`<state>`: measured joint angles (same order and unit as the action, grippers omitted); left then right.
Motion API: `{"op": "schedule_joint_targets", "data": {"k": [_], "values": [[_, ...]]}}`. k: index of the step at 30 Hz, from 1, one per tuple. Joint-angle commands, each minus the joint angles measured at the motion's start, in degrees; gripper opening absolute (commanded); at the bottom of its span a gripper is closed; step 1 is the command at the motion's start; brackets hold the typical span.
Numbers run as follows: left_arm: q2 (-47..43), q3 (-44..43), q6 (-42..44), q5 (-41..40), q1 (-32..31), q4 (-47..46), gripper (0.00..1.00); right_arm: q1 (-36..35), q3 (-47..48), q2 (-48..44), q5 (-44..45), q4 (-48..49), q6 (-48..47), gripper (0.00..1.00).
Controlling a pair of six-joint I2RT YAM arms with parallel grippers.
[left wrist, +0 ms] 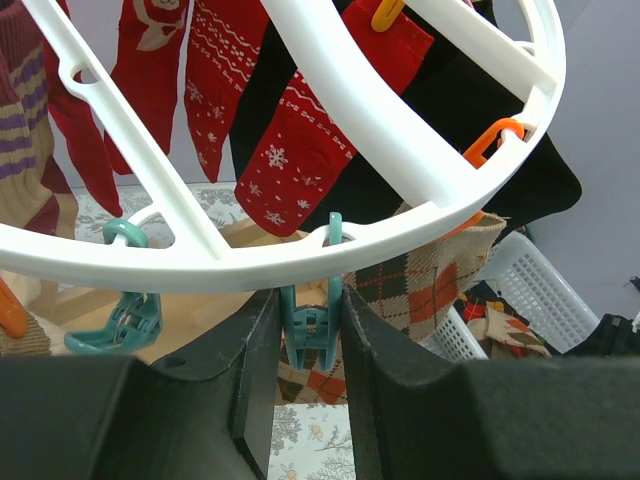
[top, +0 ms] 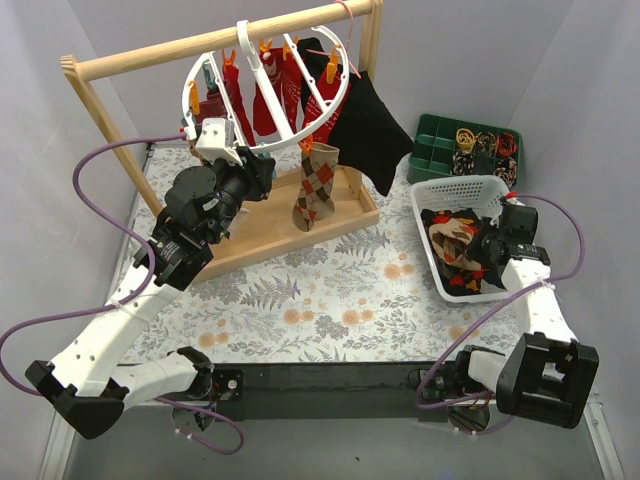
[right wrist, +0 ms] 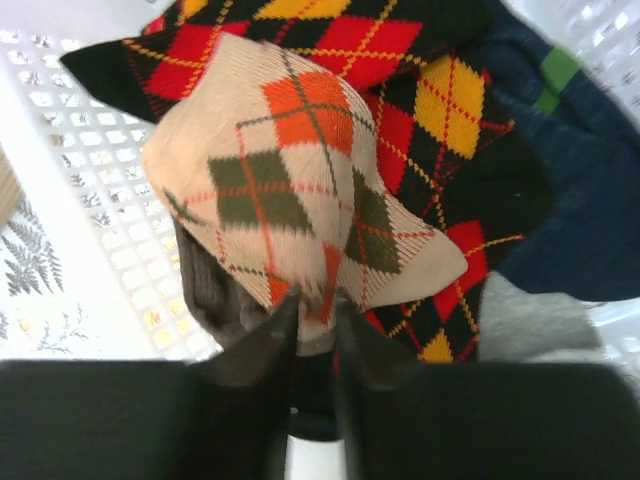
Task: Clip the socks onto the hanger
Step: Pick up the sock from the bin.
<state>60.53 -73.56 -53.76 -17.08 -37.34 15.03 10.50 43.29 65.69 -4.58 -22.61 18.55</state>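
The white round hanger hangs from the wooden rail, with several red Christmas socks clipped to it and a brown argyle sock hanging below its front rim. My left gripper is under that rim. In the left wrist view its jaws are closed against both sides of a teal clip hanging from the white ring. My right gripper is down in the white basket. In the right wrist view it is opening just above a cream argyle sock.
A black garment hangs on the round hanger's right side. The wooden rail stands on a wooden base. The white basket holds more socks. A green compartment tray sits behind it.
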Motion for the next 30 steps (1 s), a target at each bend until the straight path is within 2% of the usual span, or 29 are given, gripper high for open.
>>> {"op": "schedule_joint_targets", "data": {"k": [1,4,9,17,19,30], "values": [[-1.12,-0.97,-0.21,1.26,-0.1,2.46,0.0,-1.97,3.28,-4.6,1.77,-2.7,-4.29,0.32],[-1.12,-1.24,-0.21,1.35,-0.1,2.81,0.0,-5.75,7.32,-4.61,4.21,-4.37,-7.98,0.41],[-1.12,-1.59,-0.21,1.09,-0.1,2.9,0.0,-12.15,15.06,0.92,7.83,-6.56,-18.01,0.43],[-0.94,-1.76,-0.03,0.91,-0.1,3.87,0.0,-12.79,24.12,15.07,9.85,-6.48,-23.29,0.43],[-1.03,-1.76,-0.12,0.91,-0.1,3.87,0.0,-12.79,24.56,17.44,9.59,-6.39,-23.64,0.46],[-0.77,-1.94,-0.21,0.73,-0.1,4.05,0.0,-11.12,20.26,23.6,1.86,-1.12,-24.79,0.47]]}}
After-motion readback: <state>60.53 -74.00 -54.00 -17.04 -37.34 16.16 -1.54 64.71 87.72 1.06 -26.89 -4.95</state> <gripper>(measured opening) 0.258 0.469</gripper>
